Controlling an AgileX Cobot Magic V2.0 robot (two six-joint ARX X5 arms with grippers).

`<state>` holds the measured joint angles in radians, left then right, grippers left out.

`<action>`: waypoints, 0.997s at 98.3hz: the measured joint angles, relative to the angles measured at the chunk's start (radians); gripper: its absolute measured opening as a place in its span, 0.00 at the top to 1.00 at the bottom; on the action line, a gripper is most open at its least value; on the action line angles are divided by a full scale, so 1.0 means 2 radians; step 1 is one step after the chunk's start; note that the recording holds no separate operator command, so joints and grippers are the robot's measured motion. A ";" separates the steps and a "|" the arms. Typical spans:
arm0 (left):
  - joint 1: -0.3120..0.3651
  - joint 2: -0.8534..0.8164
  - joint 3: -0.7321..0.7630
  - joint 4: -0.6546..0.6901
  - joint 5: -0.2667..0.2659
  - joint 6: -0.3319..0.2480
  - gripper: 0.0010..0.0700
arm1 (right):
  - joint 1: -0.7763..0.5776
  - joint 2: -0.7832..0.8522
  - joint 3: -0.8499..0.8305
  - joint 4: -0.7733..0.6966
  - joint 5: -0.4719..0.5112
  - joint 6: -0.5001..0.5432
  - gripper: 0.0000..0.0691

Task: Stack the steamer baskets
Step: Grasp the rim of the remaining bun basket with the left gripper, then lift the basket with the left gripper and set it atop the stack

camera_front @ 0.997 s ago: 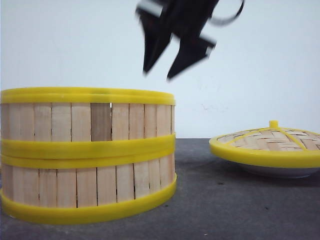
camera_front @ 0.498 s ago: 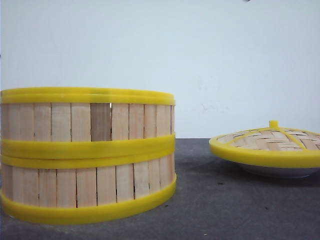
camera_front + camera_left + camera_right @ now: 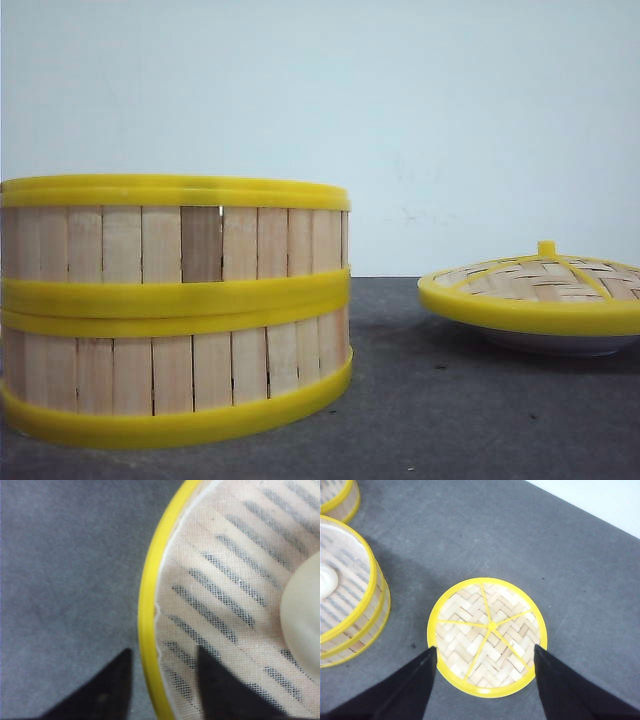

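I see two baskets (image 3: 175,310) stacked nearest, at the left of the surface (image 3: 450,400). My left tool (image 3: 162,680) hangs spread astride a third basket's rim – one finger inside. Further right, my right tool (image 3: 485,680) hangs spread over the lid (image 3: 487,635). That third basket (image 3: 337,497) sits beyond the stack.

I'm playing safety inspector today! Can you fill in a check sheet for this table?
Surface: dark grey table.
Job's things: two stacked baskets; third basket stands apart.
Clutter: woven lid on a white plate; pale bun inside a basket.
Pincers: left pincer open, straddling a basket rim; right pincer open, above the lid.
Cables: nothing seen.
Surroundings: plain white wall.
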<state>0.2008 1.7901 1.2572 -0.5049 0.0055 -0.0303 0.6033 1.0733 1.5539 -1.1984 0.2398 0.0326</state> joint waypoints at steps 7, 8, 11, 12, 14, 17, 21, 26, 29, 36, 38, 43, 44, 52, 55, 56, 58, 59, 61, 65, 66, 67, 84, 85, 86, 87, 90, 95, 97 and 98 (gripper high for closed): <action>0.001 0.000 0.000 0.002 -0.002 -0.006 0.91 | 0.000 0.000 0.000 -0.003 0.000 0.002 0.46; 0.001 0.000 0.000 0.003 -0.002 -0.007 0.92 | 0.000 0.000 0.000 -0.003 0.000 0.002 0.46; 0.002 0.000 0.000 0.006 -0.001 -0.008 0.95 | 0.000 0.000 0.000 -0.007 0.000 0.004 0.46; 0.003 0.000 0.000 0.006 -0.001 -0.008 0.95 | 0.000 0.000 0.000 -0.008 0.000 0.005 0.46; 0.004 0.000 0.000 0.006 -0.001 -0.007 0.96 | 0.000 0.000 0.000 -0.010 0.000 0.006 0.46; 0.004 0.000 0.000 0.004 -0.001 -0.007 0.97 | 0.000 0.001 0.000 -0.014 0.000 0.008 0.46; 0.005 0.000 0.000 0.004 -0.001 -0.007 0.98 | 0.000 0.001 0.000 -0.017 0.000 0.010 0.46; 0.006 0.000 0.000 0.004 -0.001 -0.007 0.98 | 0.000 0.001 0.000 -0.021 0.000 0.012 0.46; 0.007 0.000 0.000 0.004 0.000 -0.007 0.98 | 0.000 0.001 0.000 -0.023 0.000 0.013 0.46; 0.010 0.001 0.004 -0.002 0.002 -0.007 0.98 | 0.000 0.001 0.000 -0.027 0.000 0.015 0.46; 0.011 0.001 0.007 -0.007 0.006 -0.007 0.98 | 0.000 0.001 0.000 -0.027 0.000 0.016 0.46; 0.016 0.002 0.017 -0.020 0.015 -0.005 0.98 | 0.000 0.000 -0.001 -0.027 0.000 0.018 0.46; 0.017 0.002 0.020 -0.022 0.018 -0.005 0.98 | 0.000 -0.001 -0.001 -0.026 0.000 0.019 0.46; 0.023 0.002 0.044 -0.044 0.036 -0.003 0.98 | -0.001 -0.012 -0.016 -0.011 0.000 0.022 0.46; 0.025 0.002 0.058 -0.059 0.040 0.002 0.98 | -0.002 -0.019 -0.025 -0.003 0.000 0.022 0.46; 0.025 0.002 0.062 -0.063 0.040 0.003 0.98 | -0.003 -0.021 -0.029 -0.001 0.000 0.022 0.46; 0.025 0.002 0.070 -0.072 0.040 0.006 0.98 | -0.005 -0.026 -0.035 0.003 0.000 0.023 0.46; 0.025 0.002 0.074 -0.076 0.040 0.007 0.98 | -0.006 -0.028 -0.039 0.005 0.000 0.023 0.46; 0.026 0.002 0.082 -0.086 0.040 0.010 0.98 | -0.009 -0.034 -0.047 0.009 0.000 0.023 0.46; 0.026 0.002 0.099 -0.104 0.041 0.014 0.98 | -0.015 -0.045 -0.064 0.018 0.000 0.024 0.46; 0.026 0.002 0.102 -0.108 0.042 0.015 0.98 | -0.017 -0.048 -0.069 0.020 0.000 0.024 0.46; 0.026 0.002 0.107 -0.112 0.042 0.016 0.98 | -0.019 -0.051 -0.074 0.022 0.000 0.024 0.46; 0.022 -0.023 0.156 -0.146 0.056 0.023 0.98 | -0.063 -0.096 -0.163 0.055 -0.017 0.025 0.46; 0.022 -0.025 0.159 -0.148 0.059 0.023 0.98 | -0.065 -0.098 -0.168 0.056 -0.019 0.025 0.46; 0.022 -0.027 0.163 -0.151 0.062 0.023 0.98 | -0.068 -0.100 -0.173 0.057 -0.021 0.025 0.46; 0.022 -0.029 0.166 -0.154 0.065 0.023 0.98 | -0.071 -0.102 -0.178 0.058 -0.023 0.025 0.46; 0.022 -0.036 0.178 -0.165 0.075 0.023 0.98 | -0.080 -0.108 -0.194 0.062 -0.029 0.025 0.46; 0.022 -0.048 0.199 -0.183 0.095 0.024 0.98 | -0.093 -0.118 -0.220 0.069 -0.042 0.025 0.46; 0.022 -0.052 0.207 -0.192 0.104 0.024 0.98 | -0.097 -0.121 -0.226 0.071 -0.046 0.025 0.46; 0.022 -0.055 0.212 -0.196 0.108 0.024 0.98 | -0.099 -0.122 -0.230 0.072 -0.048 0.025 0.46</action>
<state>0.2443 1.6806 1.6802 -0.8959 0.2207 0.0185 0.4057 0.8284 1.0931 -1.0550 0.1440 0.0830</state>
